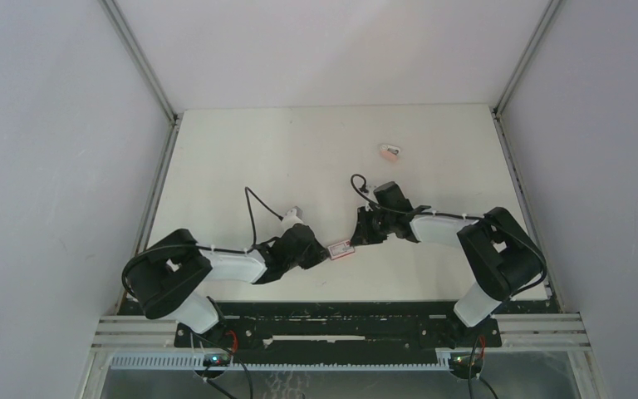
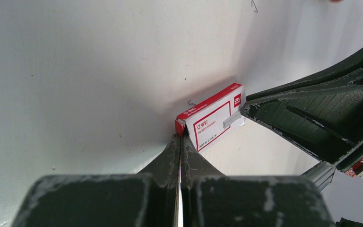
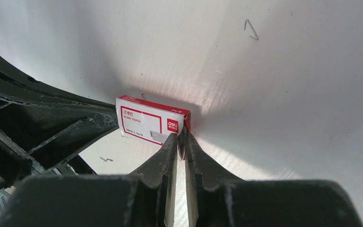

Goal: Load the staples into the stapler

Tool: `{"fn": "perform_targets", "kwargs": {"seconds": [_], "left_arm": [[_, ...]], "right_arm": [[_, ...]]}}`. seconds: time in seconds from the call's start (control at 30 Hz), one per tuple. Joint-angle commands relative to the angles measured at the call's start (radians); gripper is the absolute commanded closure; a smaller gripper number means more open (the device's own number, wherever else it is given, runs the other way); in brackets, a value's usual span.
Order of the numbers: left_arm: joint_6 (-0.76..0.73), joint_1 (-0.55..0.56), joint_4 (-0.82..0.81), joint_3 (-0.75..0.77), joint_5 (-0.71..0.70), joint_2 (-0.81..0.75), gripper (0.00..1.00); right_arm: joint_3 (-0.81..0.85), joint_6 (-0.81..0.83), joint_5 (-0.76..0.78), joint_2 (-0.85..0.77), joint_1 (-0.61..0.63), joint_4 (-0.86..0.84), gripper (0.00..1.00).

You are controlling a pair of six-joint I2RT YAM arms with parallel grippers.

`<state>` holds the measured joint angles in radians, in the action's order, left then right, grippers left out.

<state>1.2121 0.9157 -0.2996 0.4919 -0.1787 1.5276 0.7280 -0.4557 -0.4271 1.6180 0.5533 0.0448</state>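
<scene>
Now the staples box sits between both hands over the near middle of the counter, its long axis running hand to hand. The left hand pinches one end and the right hand is closing on the opposite end.

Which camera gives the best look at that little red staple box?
Left wrist view: the staple box is largest there, label and red side clear. Right wrist shows its label face, smaller; top view only a tiny speck.

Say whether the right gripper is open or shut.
Nearly shut. The right gripper has its jaws nearly together, closing on one end of the staple box.
</scene>
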Motion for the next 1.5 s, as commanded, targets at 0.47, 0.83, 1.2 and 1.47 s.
{"fn": "perform_targets", "kwargs": {"seconds": [0.47,0.83,1.2,1.47], "left_arm": [[-0.034,-0.004,0.150,-0.001,-0.053,-0.035,1.00],[-0.110,-0.010,0.106,-0.031,-0.046,-0.079,1.00],[-0.640,-0.114,0.269,0.104,0.320,-0.113,1.00],[-0.827,-0.135,0.315,0.180,0.552,-0.058,1.00]], "right_arm": [[0.053,0.075,0.365,-0.067,0.136,0.093,1.00],[0.059,0.069,0.405,-0.124,0.149,0.129,1.00],[-0.064,0.229,0.118,-0.443,0.140,-0.004,0.36],[-0.182,0.333,0.233,-0.483,0.305,-0.119,0.27]]}}
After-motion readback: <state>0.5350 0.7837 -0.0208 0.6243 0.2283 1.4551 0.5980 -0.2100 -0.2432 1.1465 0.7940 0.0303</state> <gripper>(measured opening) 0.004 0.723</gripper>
